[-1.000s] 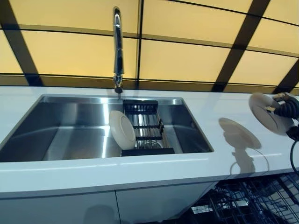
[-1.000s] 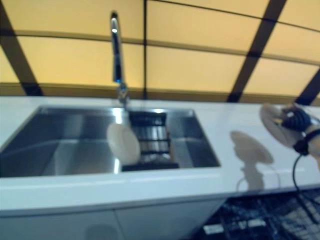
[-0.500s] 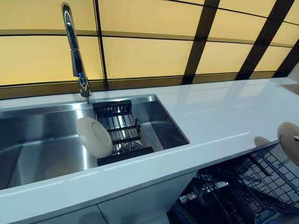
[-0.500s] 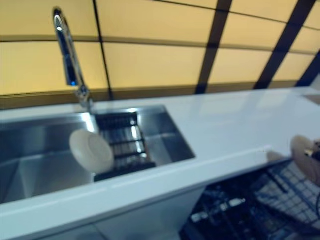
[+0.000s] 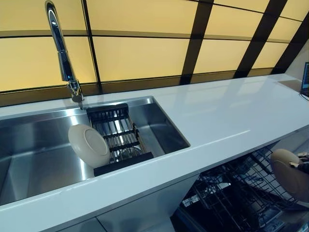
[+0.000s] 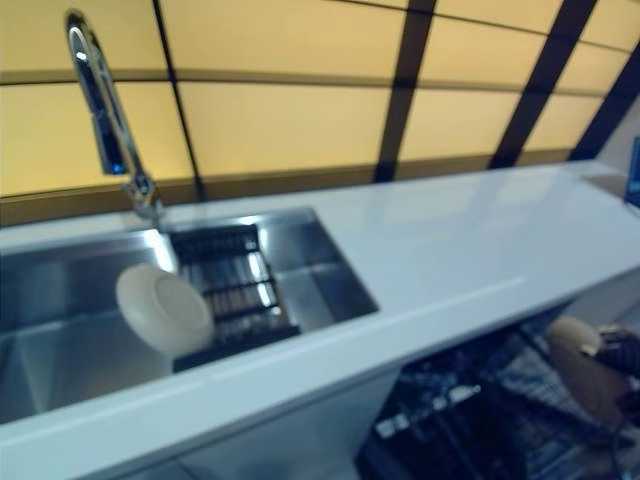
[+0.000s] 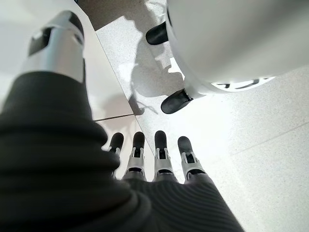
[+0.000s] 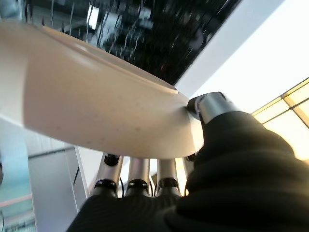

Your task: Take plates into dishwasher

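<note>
My right hand holds a cream plate at the far right, below the counter edge and over the open dishwasher rack. In the right wrist view its thumb and fingers pinch the plate by the rim. A second cream plate stands on edge in the sink, leaning on the black drying rack. My left hand shows only in the left wrist view, fingers straight and empty, pointing down at the floor.
A tall chrome tap stands behind the sink. The white counter runs to the right, with a dark object at its far right end. White cabinet fronts lie under the sink, left of the dishwasher.
The camera has turned right and down. My right hand has lowered the plate from above the counter to below its edge, over the dishwasher rack. The sink plate has not moved.
</note>
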{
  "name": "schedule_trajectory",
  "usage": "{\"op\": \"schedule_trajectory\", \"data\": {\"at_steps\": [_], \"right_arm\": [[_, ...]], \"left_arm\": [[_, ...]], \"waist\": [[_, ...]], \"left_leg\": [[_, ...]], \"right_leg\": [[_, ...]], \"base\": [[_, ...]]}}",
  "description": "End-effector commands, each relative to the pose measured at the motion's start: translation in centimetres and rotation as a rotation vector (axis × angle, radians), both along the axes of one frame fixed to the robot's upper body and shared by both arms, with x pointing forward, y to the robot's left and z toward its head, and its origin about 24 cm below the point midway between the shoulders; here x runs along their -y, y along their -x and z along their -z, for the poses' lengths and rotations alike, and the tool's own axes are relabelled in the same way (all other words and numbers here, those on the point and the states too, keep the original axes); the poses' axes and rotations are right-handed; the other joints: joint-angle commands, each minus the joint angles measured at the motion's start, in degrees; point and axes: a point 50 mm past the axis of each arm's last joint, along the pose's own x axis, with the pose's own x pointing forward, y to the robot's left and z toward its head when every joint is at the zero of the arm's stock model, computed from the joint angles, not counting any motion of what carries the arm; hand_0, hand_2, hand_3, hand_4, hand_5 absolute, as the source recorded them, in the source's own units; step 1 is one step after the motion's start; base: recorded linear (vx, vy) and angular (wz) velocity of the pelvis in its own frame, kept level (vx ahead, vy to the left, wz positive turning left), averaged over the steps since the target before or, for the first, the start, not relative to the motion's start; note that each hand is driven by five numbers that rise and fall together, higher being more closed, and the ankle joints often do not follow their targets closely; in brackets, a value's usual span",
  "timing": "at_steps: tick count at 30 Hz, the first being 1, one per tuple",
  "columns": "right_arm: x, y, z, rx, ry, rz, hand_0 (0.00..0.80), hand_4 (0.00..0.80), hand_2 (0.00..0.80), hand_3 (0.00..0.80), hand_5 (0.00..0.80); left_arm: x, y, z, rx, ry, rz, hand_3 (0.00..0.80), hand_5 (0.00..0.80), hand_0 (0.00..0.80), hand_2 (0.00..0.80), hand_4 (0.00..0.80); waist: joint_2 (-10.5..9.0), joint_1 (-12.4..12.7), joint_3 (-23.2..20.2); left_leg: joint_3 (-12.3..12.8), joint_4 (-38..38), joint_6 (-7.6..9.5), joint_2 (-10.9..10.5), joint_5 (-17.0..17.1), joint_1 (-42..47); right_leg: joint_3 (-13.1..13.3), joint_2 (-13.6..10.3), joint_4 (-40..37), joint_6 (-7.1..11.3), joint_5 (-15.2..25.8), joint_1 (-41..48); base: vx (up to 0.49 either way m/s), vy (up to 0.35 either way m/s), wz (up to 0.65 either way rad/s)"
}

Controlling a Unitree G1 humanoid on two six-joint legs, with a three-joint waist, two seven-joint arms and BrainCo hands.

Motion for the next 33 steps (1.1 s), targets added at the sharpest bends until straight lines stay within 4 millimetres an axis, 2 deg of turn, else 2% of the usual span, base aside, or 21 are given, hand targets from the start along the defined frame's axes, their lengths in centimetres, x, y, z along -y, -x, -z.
{"op": "schedule_trajectory", "data": {"at_steps": [1, 10, 23, 33], "right_arm": [[-1.5, -2.0, -1.8, 0.108, -0.014, -0.075, 0.800, 0.800, 0.800, 0.800, 0.800], [-3.8, -2.2, 1.2, 0.032, -0.095, -0.140, 0.800, 0.800, 0.800, 0.800, 0.800], [-6.2, -2.7, 4.2, -0.033, -0.162, -0.210, 0.800, 0.800, 0.800, 0.800, 0.800], [-7.5, -2.9, 6.8, -0.104, -0.126, -0.234, 0.800, 0.800, 0.800, 0.800, 0.800]], "left_arm": [[-0.6, -0.4, -0.2, -0.009, -0.029, 0.002, 0.000, 0.000, 0.000, 0.000, 0.000], [-0.5, -0.2, 0.0, -0.010, -0.022, -0.012, 0.000, 0.000, 0.000, 0.000, 0.000], [-0.4, -0.6, -0.1, 0.011, -0.018, -0.004, 0.000, 0.000, 0.000, 0.000, 0.000], [0.1, -1.2, -0.2, 0.031, 0.000, 0.037, 0.000, 0.000, 0.000, 0.000, 0.000]], "waist": [[-1.07, 1.4, -1.1], [-0.29, 1.5, -0.9], [0.48, 2.5, -0.4], [1.22, 3.7, -0.2]], "left_leg": [[-1.6, 0.1, 0.94, 0.4, -5.1, 2.8], [-1.6, 0.1, 0.69, 0.2, -5.0, 2.6], [-2.0, 0.1, 0.60, 0.0, -4.8, 2.4], [-3.1, 0.1, 0.38, -0.2, -4.5, 2.1]], "right_leg": [[-0.3, 0.0, 1.1, 5.45, 6.3, -5.0], [-1.0, -0.5, 1.0, 5.46, 6.2, -5.0], [-1.8, -1.2, 1.1, 5.60, 6.1, -5.2], [-2.7, -1.7, 1.1, 5.70, 6.1, -5.0]], "base": [[0.000, 0.000, 0.00], [0.000, 0.000, 0.00], [0.000, 0.000, 0.00], [-0.002, -0.003, 0.00]]}}
